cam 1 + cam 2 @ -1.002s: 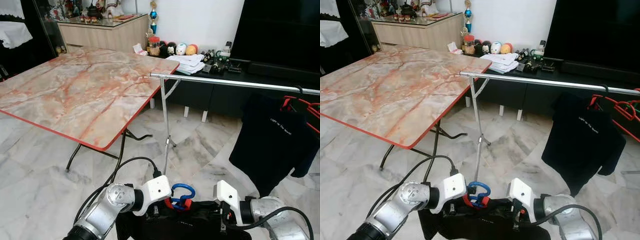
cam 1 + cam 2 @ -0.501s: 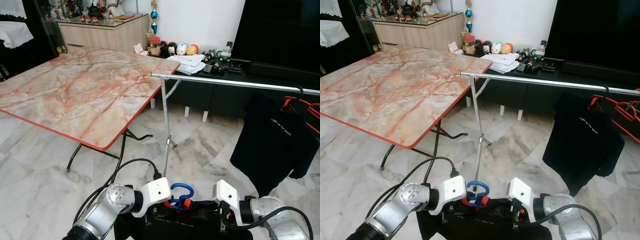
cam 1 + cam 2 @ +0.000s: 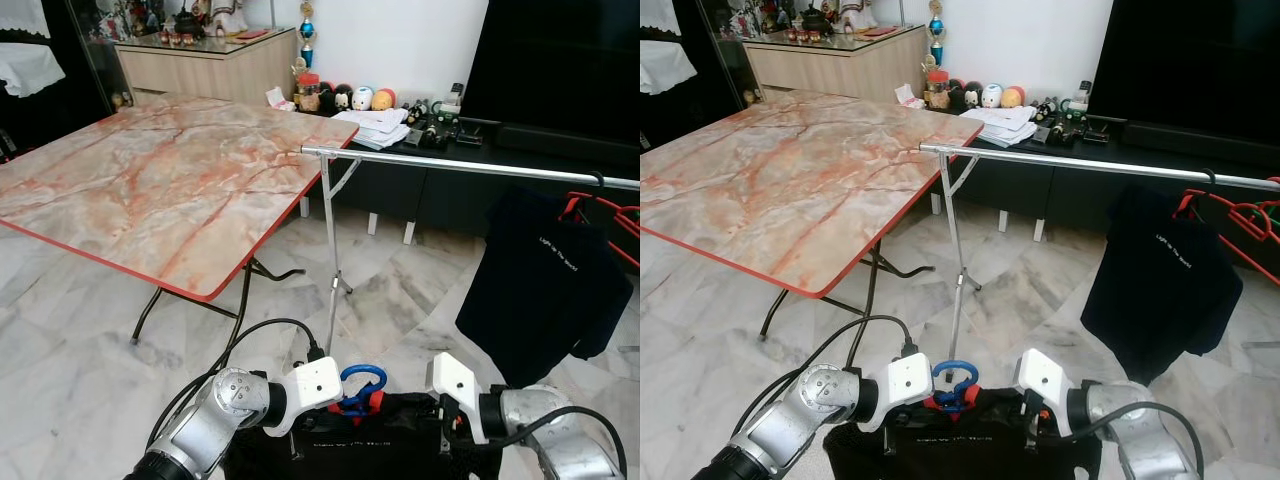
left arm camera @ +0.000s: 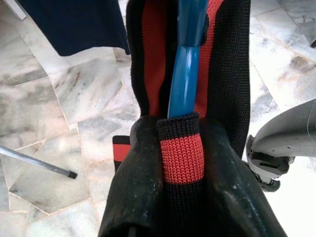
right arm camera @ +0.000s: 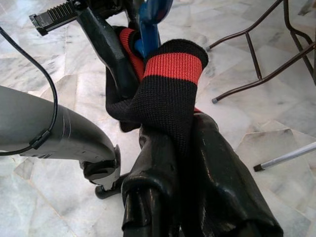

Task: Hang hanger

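The blue hanger (image 3: 362,385) sits low in front of me, its hook standing up between my two grippers, with a black garment with red trim (image 3: 960,445) draped on it. My left gripper (image 4: 180,163) is pinched on the garment's black-and-red collar just below the hook. My right gripper (image 5: 170,163) is clamped on the same knit edge from the other side. The silver clothes rail (image 3: 470,166) stands well above and ahead; a dark T-shirt (image 3: 545,290) already hangs there on a red hanger (image 3: 600,210). Judgement: grasp complete; lift to the rail and hooking remain. Compared with one second ago, the garment is spread wider and flatter between my grippers.
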Controlling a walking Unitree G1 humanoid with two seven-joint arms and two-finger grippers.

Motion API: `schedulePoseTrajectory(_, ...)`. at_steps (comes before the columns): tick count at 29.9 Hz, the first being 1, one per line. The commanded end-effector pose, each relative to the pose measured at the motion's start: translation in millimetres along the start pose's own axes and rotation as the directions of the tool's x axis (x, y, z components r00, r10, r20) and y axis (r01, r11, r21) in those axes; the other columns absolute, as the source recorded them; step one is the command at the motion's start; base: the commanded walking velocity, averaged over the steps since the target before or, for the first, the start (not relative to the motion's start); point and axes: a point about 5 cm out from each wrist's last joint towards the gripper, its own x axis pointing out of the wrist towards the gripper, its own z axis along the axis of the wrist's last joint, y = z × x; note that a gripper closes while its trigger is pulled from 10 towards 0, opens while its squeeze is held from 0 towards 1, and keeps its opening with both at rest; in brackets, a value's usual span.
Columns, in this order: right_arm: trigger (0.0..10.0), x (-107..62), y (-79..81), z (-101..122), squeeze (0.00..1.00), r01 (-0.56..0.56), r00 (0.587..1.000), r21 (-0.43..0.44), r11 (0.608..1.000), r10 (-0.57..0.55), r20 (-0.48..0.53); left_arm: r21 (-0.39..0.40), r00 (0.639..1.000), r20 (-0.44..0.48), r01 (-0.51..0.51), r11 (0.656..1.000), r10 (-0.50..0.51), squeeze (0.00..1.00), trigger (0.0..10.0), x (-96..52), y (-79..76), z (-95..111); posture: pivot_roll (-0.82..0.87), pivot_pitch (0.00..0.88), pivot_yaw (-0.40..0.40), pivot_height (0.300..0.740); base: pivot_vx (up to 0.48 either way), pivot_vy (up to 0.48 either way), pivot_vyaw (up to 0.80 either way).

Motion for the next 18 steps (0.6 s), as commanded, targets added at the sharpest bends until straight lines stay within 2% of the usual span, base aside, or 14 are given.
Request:
schedulePoseTrajectory(1,10.0,7.0,-1.8,14.1,0.00,-0.021,0.998,-0.026,0.999,0.022,0.064,-0.005,0.999,0.018,-0.031,1.000,0.031,0.00,0.0,-2.4,4.2,3.7,0.12,0.000,0.035,0.740,0.000,0.000,0.00)
schedulePoseTrajectory(18,10.0,4.2,-7.8,7.3,0.00,-0.005,1.000,-0.021,1.000,0.005,0.005,-0.022,0.995,0.043,-0.084,0.996,0.085,0.00,0.0,-8.3,12.8,5.0,0.12,0.000,0.031,0.740,0.000,0.000,0.00)
